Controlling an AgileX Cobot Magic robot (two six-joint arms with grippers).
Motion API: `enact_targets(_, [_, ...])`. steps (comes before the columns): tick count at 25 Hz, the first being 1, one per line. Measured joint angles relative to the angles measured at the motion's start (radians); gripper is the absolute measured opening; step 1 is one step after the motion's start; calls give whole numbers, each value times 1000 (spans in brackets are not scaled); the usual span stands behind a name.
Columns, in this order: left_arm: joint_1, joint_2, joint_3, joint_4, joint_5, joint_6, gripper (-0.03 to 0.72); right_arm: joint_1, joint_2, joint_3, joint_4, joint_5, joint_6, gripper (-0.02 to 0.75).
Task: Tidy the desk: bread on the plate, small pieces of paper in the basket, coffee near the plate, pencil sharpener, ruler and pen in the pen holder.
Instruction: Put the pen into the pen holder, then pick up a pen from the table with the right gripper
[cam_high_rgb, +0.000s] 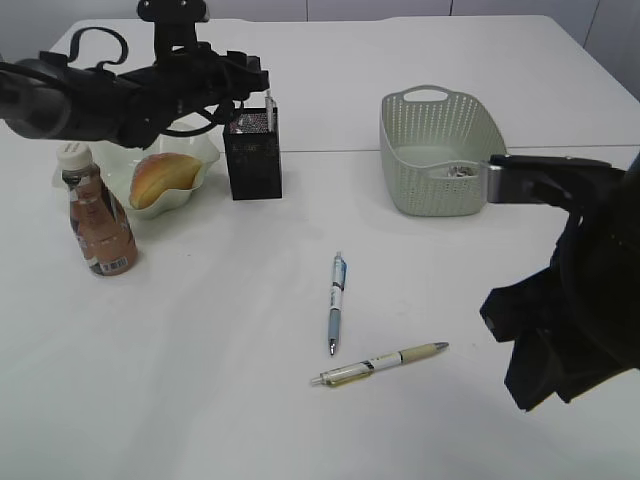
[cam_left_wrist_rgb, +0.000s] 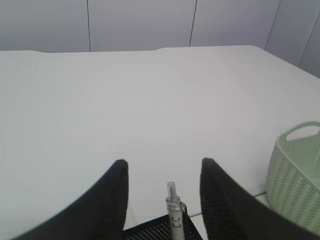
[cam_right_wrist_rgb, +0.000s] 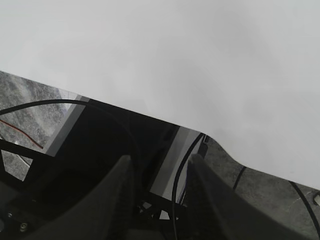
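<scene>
The black mesh pen holder (cam_high_rgb: 252, 158) stands at the back left with one clear pen (cam_high_rgb: 270, 106) upright in it. My left gripper (cam_high_rgb: 250, 88) hovers just above it, open and empty. In the left wrist view its jaws (cam_left_wrist_rgb: 164, 162) straddle the pen's top (cam_left_wrist_rgb: 173, 200) without touching it. The bread (cam_high_rgb: 165, 175) lies on the white plate (cam_high_rgb: 195, 190), and the coffee bottle (cam_high_rgb: 100, 215) stands beside it. A blue pen (cam_high_rgb: 336, 300) and a beige pen (cam_high_rgb: 380, 363) lie on the table. My right gripper (cam_right_wrist_rgb: 160, 159) is open and empty past the table edge.
The green basket (cam_high_rgb: 440, 150) stands at the back right with paper scraps (cam_high_rgb: 460, 170) inside; its rim also shows in the left wrist view (cam_left_wrist_rgb: 295, 170). The right arm (cam_high_rgb: 575, 310) hangs at the table's right front. A clear ruler stands in the pen holder; no sharpener is in view.
</scene>
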Motion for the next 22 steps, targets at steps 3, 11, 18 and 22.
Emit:
enact_targets(3, [0, -49, 0, 0, 105, 0, 350, 0, 0, -47, 0, 0, 0, 260])
enact_targets(11, [0, -232, 0, -2, 526, 0, 349, 0, 0, -154, 0, 2, 3, 260])
enact_targets(18, [0, -399, 0, -9, 990, 0, 330, 0, 0, -189, 0, 8, 56, 260])
enact_targets(22, [0, -470, 0, -25, 1270, 3, 285, 0, 12, -220, -2, 12, 79, 260])
